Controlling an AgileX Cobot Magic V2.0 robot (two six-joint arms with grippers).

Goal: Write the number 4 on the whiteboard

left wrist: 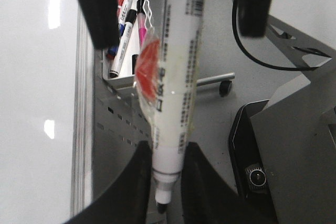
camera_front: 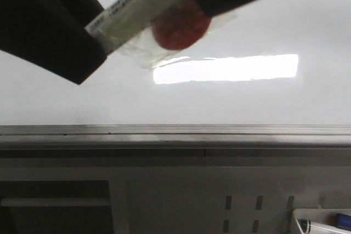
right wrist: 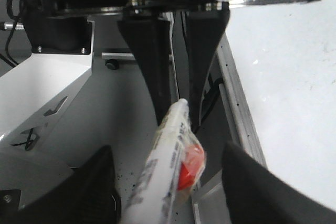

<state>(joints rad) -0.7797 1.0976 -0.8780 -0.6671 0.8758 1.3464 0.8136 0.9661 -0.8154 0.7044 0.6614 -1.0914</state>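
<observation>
Left wrist view, nearest first: the left gripper [left wrist: 167, 153] is pressed together on a white marker [left wrist: 178, 66], pinching the barrel just behind its dark tip, which pokes out between the two black fingers [left wrist: 134, 182]. The barrel runs straight away from this hand. A red sticker [left wrist: 147, 72] under clear tape sits partway along it. Further along the barrel stand the two black fingers of the right gripper [right wrist: 167, 153]. They are spread wide, one on either side of the marker's far end, and neither touches it. The right wrist view shows the same from the other end: open fingers flank the taped barrel, and beyond it the left hand's jaws close on the tip.

The whiteboard [left wrist: 31, 77] lies to one side of both hands, close by, glossy white with bright light patches. Whether the marker tip touches it cannot be told. Its grey metal rail [camera_front: 175, 132] runs along the board's lower edge. Past the right gripper's fingers, a white tray [left wrist: 123, 77] on the perforated stand holds several other markers.
</observation>
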